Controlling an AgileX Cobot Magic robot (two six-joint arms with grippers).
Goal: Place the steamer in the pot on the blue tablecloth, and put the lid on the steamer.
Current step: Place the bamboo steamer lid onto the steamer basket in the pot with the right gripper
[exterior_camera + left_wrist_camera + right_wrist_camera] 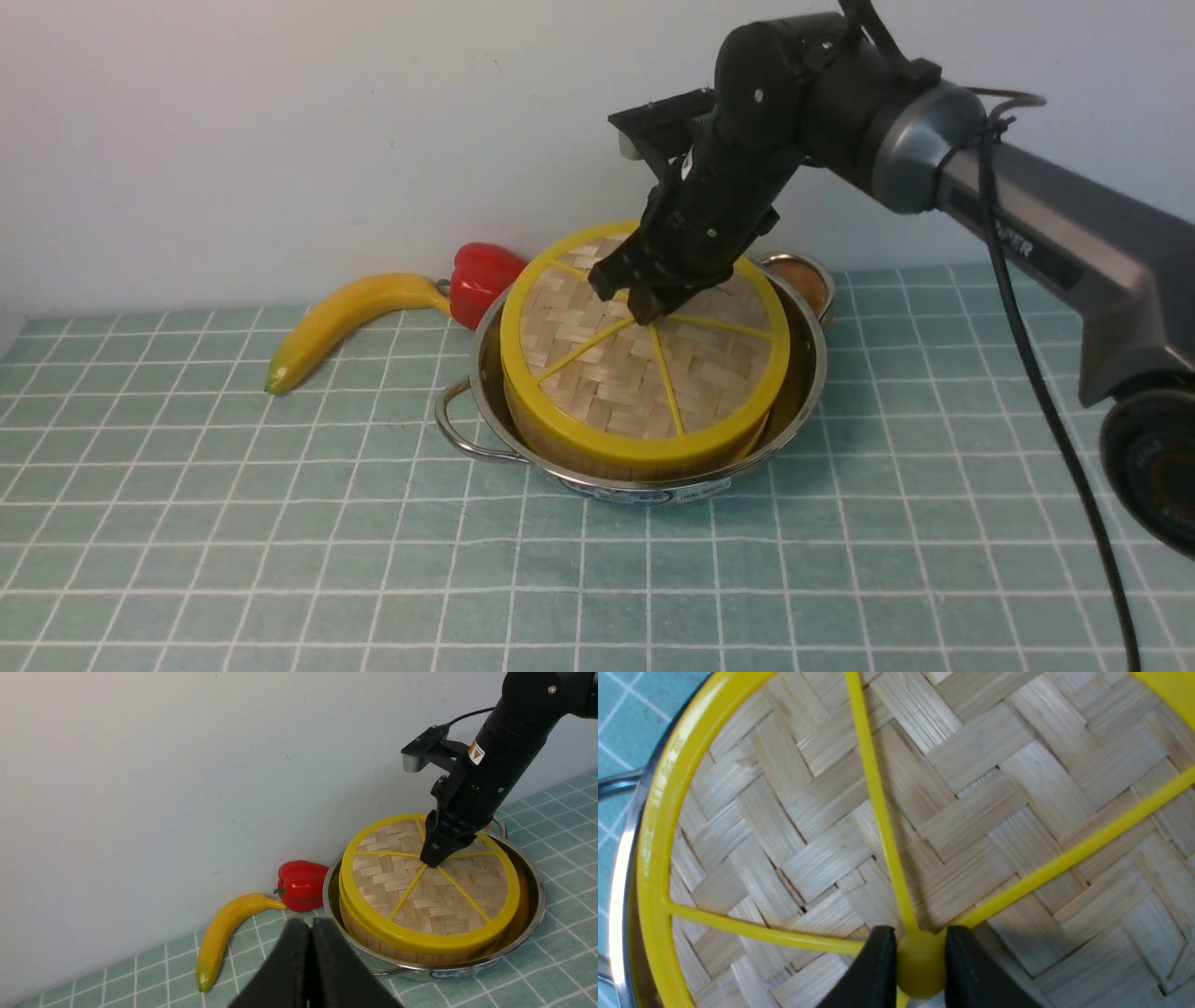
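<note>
Closest to you in the front view is the pale blue-green tablecloth (280, 560) with its thin white grid, spread over the desk. On it stands the wide, shiny stainless-steel pot (810, 366) with loop side handles. The round bamboo steamer (540, 439) with yellow rims sits inside the pot, and the flat woven-bamboo lid (616, 373) with its yellow rim and spokes lies on top of the steamer. The right tool (644, 303) points down onto the lid's middle. A yellow banana (345, 313) and a red bell pepper (481, 278) lie by the wall to the pot's left, just beside each other.

In the left wrist view, you see the left tool (309, 926) with its black jaws pressed together and nothing between them, away from the pot.

In the right wrist view, the right tool's two black fingers (878, 970) are narrowed onto the lid's yellow centre hub (920, 970), one touching each side.
</note>
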